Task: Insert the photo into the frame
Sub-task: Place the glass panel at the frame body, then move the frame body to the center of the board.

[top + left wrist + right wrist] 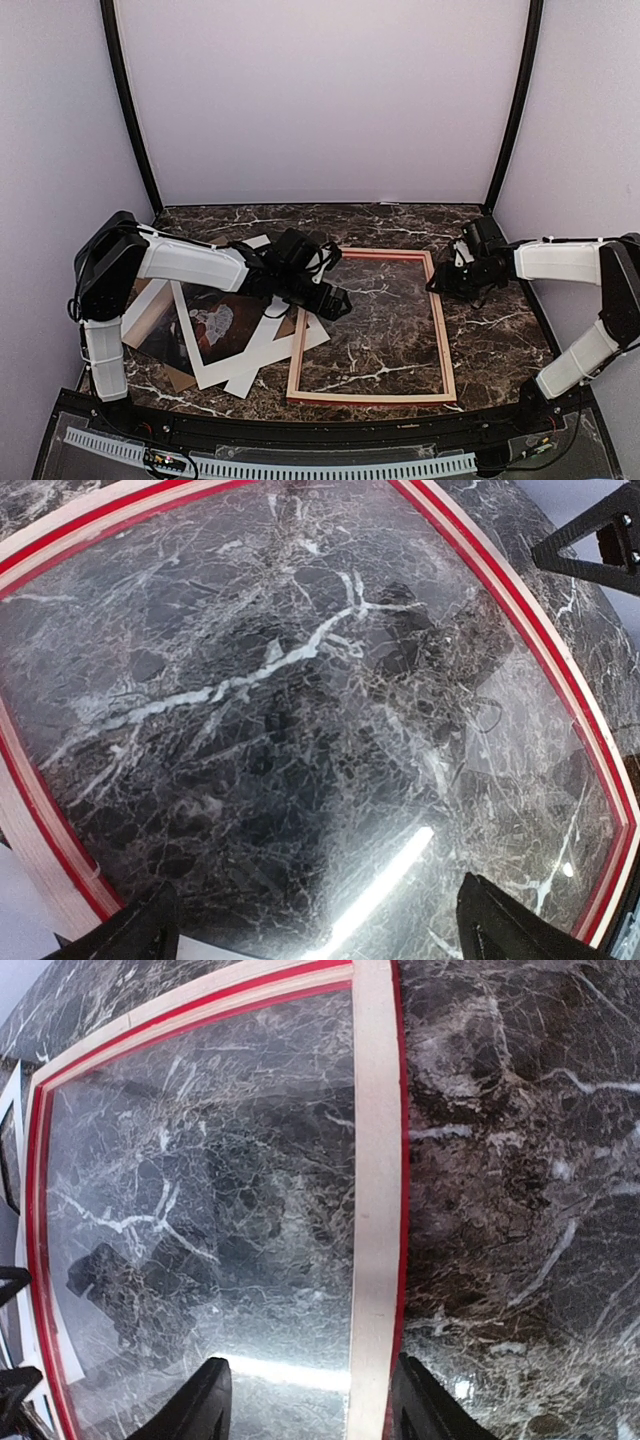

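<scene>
1. From the top camera, the frame (447,350) lies flat on the marble table (500,340), right of centre. Its long axis runs from near to far, the far end leaning slightly right.
2. The photo (215,325) lies face up just left of the frame, turned askew. My left arm hides its far corner. A white mat (143,305) and a brown backing board (180,378) show with it, the board under the mat where they meet at the lower edge, and I cannot make out how they are all stacked.
3. My left pincer (335,300) hangs over the frame's left rail. My right pincer (442,283) sits at the far end of the right rail. From up here I cannot make out either pair of fingers.
4. From the left wrist, my left pincer (320,940) is spread wide and holds nothing. Only its tips show at the bottom edge. The frame (520,610) curves around glossy glass, one corner showing at the right edge, the others cut off or hidden.
5. From the right wrist, my right pincer (310,1400) stands partly spread astride the pale right rail of the frame (375,1160), not pinching it. The rail runs straight away from me.
</scene>
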Motion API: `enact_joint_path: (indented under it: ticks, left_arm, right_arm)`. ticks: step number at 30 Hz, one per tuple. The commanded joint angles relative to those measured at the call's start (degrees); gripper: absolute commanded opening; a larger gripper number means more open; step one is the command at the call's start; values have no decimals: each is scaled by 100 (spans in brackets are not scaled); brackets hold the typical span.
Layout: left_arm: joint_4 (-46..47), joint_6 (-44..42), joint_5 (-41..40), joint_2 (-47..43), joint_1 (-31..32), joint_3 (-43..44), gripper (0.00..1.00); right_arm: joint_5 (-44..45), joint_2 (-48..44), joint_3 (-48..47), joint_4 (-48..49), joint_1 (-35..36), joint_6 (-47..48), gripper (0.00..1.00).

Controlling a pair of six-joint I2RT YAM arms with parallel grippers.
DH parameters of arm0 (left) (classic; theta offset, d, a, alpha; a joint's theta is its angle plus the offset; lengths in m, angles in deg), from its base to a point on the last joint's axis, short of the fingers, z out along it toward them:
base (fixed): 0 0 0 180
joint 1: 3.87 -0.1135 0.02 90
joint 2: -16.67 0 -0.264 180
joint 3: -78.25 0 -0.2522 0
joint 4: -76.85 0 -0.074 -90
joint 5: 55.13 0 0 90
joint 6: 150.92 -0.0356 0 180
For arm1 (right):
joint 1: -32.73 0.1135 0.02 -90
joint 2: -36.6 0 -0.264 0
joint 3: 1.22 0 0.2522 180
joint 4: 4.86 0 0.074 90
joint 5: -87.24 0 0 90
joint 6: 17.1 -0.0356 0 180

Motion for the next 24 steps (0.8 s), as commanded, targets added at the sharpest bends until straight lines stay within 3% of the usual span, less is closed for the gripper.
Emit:
enact_joint_path:
  ticks: [1,10,24]
  left_arm:
    - [-133,-160,-470,-502,24,20,99]
    - [-566,-384,-1332,-657,2,184,99]
    - [-819,-352,-1621,-1046,-481,-5,99]
  right_arm:
    - [-60,191,53,150,-98,178,49]
    - [-260,576,74,222,-244,416,33]
    - [-110,683,-37,10,-806,831,14]
